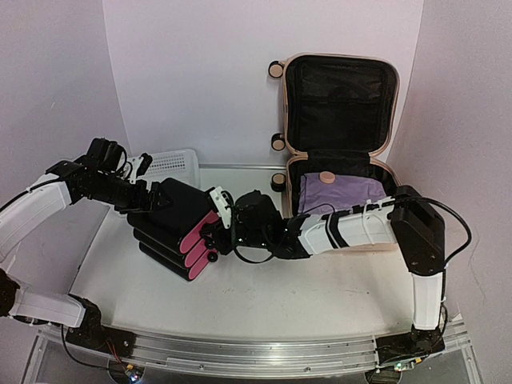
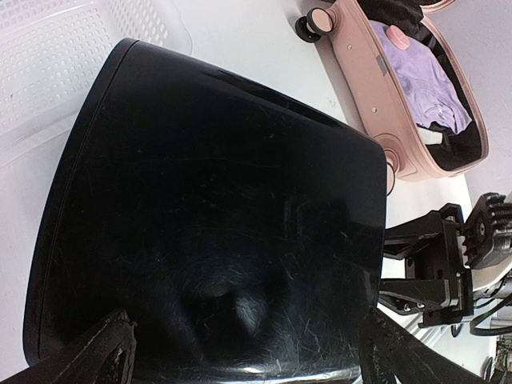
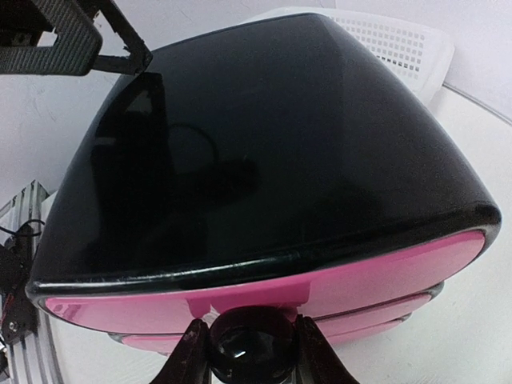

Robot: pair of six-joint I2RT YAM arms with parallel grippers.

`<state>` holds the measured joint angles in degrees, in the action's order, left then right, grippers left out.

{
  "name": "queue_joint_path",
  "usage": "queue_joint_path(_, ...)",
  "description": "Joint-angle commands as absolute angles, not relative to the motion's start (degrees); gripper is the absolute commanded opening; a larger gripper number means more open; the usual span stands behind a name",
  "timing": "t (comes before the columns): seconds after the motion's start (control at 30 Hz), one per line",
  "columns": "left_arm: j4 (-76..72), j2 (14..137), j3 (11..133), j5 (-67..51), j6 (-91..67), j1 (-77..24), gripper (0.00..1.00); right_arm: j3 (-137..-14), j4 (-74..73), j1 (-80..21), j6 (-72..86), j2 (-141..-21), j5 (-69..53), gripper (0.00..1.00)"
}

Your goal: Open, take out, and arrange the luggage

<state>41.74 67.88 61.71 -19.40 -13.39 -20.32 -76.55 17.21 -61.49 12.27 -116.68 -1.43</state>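
1. While looking for the step in hand, found the luggage (image 1: 340,104) already open at the far right of the surface (image 1: 280,300), lid upright against the back wall, black lining showing.
2. Saw a purple garment (image 1: 340,192) and a small round pink thing (image 1: 326,178) lying in its lower half; judged the taking-out only partly done.
3. Found the black box (image 1: 172,210) with three pink drawer fronts (image 3: 336,284) out of the case, left of the luggage and just in front of the white mesh basket (image 1: 172,162); could not tell if flat or tipped.
4. Saw the right end effector (image 3: 250,356) closed on a black knob (image 3: 250,340) at the drawer fronts, one finger on each side.
5. Saw the left end effector (image 1: 142,198) at the box's rear, fingers spread wide over the top of the shell; could not tell whether pressing or merely hovering.
6. Judged the step as arranging the box, perhaps drawing a drawer. Would call next for a straight pull along the drawer's line, with the rear braced against sliding; glossy shell, likely slippery.
7. Read no brand, label or writing in any view.
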Motion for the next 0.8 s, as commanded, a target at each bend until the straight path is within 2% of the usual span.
queue_joint_path(0.0,47.62,68.27,59.77,-19.51,-13.97,-20.48,0.98,-75.74,16.18,-61.39,12.71,-111.79,-1.88,0.23)
queue_joint_path(0.23,47.57,68.40,59.75,-19.24,-13.63,-20.48,0.98,-68.39,8.87,-61.35,13.76,-102.70,-5.50,0.20)
queue_joint_path(0.43,47.55,69.02,60.22,-19.40,-13.54,-20.48,0.98,-61.59,4.49,-61.39,14.75,-95.02,-3.18,0.19)
queue_joint_path(0.7,47.62,69.05,60.28,-19.50,-13.45,-20.48,0.98,-57.27,2.63,-61.50,17.28,-91.88,-2.44,0.19)
queue_joint_path(0.77,47.63,68.84,60.39,-19.51,-13.45,-20.48,0.98,-56.52,2.55,-61.49,17.31,-91.63,-1.75,0.23)
